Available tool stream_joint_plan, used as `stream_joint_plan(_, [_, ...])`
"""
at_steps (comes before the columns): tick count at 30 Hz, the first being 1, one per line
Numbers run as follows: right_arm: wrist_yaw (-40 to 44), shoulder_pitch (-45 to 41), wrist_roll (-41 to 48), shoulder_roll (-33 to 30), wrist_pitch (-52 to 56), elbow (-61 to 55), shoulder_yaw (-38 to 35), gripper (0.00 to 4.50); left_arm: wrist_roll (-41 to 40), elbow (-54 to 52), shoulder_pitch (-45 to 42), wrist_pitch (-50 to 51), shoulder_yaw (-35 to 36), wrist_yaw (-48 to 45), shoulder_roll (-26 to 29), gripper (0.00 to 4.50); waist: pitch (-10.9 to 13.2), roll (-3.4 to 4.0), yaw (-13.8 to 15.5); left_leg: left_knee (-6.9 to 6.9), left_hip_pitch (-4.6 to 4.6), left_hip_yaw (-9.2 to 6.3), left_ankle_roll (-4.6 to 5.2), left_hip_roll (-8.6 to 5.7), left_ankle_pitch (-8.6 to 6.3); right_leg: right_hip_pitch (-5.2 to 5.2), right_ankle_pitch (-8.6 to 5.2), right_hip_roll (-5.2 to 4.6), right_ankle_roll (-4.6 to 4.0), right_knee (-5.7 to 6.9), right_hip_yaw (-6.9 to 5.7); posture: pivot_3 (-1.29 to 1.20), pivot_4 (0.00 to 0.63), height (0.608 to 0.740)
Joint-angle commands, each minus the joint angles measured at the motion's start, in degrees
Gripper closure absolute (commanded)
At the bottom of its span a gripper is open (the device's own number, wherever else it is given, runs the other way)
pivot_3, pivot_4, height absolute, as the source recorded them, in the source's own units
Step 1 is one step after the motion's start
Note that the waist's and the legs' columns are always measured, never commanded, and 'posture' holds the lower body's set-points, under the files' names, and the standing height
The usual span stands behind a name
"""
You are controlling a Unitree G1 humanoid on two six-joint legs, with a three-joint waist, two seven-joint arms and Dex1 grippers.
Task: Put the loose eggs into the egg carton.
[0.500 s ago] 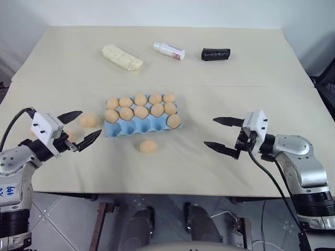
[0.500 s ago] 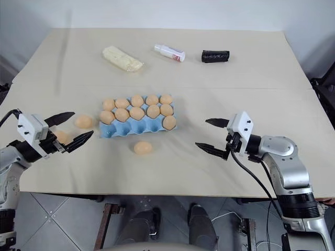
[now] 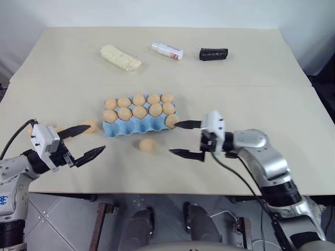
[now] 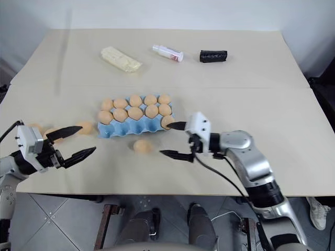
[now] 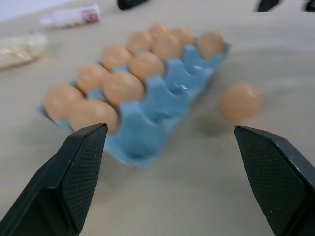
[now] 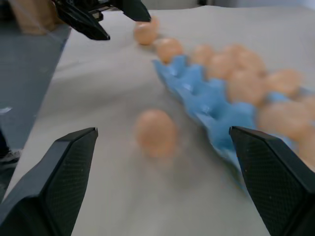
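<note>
Head views first: the light blue egg carton (image 3: 140, 123) sits mid-worktop, its two far rows full of tan eggs and one more egg in the right-hand cup of the near row; the other near cups are bare. One loose egg (image 3: 147, 145) lies just in front of the carton, apart from it. Another egg (image 3: 89, 126) rests just off the carton's left end, and in the right eye view two more eggs (image 4: 51, 132) show behind the left tool, near the worktop's left edge.

The right tool (image 3: 186, 139) hangs over the worktop with its fingers spread wide and nothing between them, pointing left, the far finger close by the carton's right corner, the near one just right of the front egg. The left tool (image 3: 86, 141) is likewise wide open and empty, low at the front-left, pointing toward the carton.

Now the wrist views. The left one looks along the carton's length with the front egg (image 5: 240, 102) sitting clear of the blue wall. The right one frames that same egg (image 6: 156, 132) between its own fingers, and catches the left tool's black fingers (image 6: 82, 25) beyond.

Room to move: open worktop (image 3: 246, 89) right of the carton and along the near edge. At the back, a pale wrapped block (image 3: 121, 57), a small white bottle (image 3: 167, 50) and a black roll (image 3: 213, 54), well apart from the carton.
</note>
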Motion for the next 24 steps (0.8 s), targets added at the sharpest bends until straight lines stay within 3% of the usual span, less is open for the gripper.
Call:
stream_joint_plan(1, [-0.9,-3.6,-2.5,3.1,2.1,2.0,3.9,0.00,0.1,-0.5,3.3,-2.3,2.8,-2.5,1.3,0.14,0.0,-0.02,0.1,0.00,0.00,-0.01,0.00,-0.01,0.00,0.00,0.00,-0.02,0.00,0.00,0.00,0.00,0.150,0.740])
stream_joint_plan(17, [-0.3,-10.1,-11.2,13.1,-4.9,20.5,10.6,0.00,0.3,-4.2,7.6,-2.6,4.1,1.7,-0.4,0.14,-0.2,-0.26,-0.2,-0.01,-0.02,0.16,-0.07,0.00,0.00,-0.31,-0.05,0.00,-0.12,0.41,-0.16,0.00,0.150,0.740])
stream_joint_plan(20, [-0.4,-10.5,-11.6,14.3,-6.7,22.6,10.0,0.60,0.2,-4.3,7.2,-2.5,3.9,2.1,-0.4,0.00,-0.2,-0.27,-0.2,0.00,-0.03,0.35,-0.06,0.00,0.01,-0.44,-0.05,0.00,-0.12,0.57,-0.06,0.00,0.150,0.740])
stream_joint_plan(24, [0.5,-10.3,-11.0,14.8,-7.1,22.2,9.2,2.05,0.3,-4.3,6.7,-2.6,3.6,2.6,-0.4,0.00,-0.2,-0.28,-0.4,0.02,-0.03,0.46,-0.07,0.02,0.03,-0.52,-0.04,0.01,-0.12,0.69,-0.01,0.00,0.150,0.740])
